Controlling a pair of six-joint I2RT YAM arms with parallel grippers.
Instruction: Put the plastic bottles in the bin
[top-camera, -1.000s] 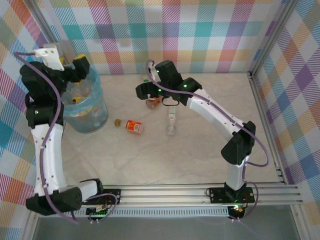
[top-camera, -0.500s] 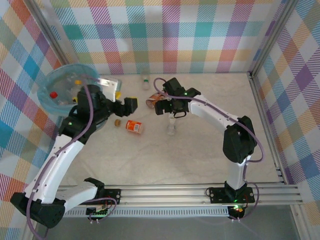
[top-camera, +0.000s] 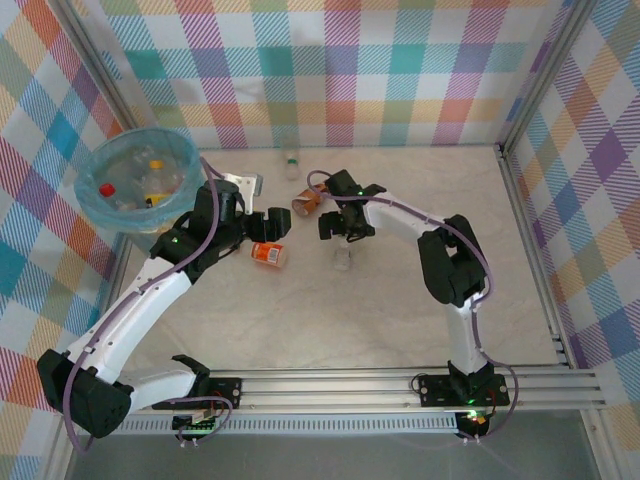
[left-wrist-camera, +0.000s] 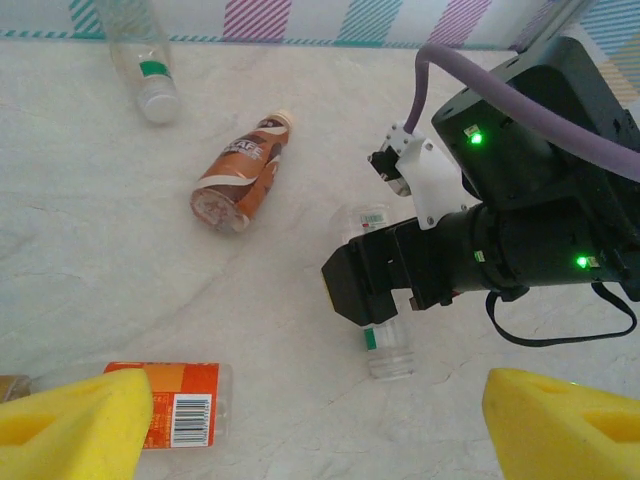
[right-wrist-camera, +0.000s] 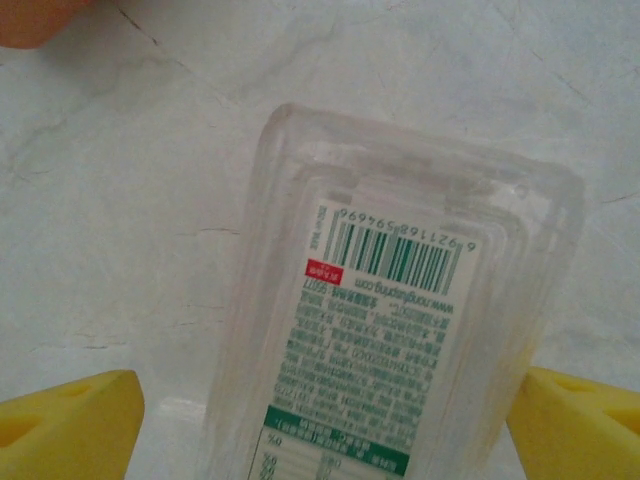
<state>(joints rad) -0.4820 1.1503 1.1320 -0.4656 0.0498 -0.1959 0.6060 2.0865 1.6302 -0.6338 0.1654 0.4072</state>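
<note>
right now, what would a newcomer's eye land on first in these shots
The blue-lined bin at the far left, already holding several bottles, stands out first. Next, the right gripper sits open astride a clear bottle lying mid-table, while the left gripper hangs open near an orange-labelled bottle.

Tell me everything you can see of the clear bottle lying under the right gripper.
The clear bottle is see-through plastic with a squarish base and looks empty. Its white label carries green print and a barcode, and a green band sits near the neck. It lies on its side on the marbled table. The right gripper hovers over it, jaws open to either side.
</note>
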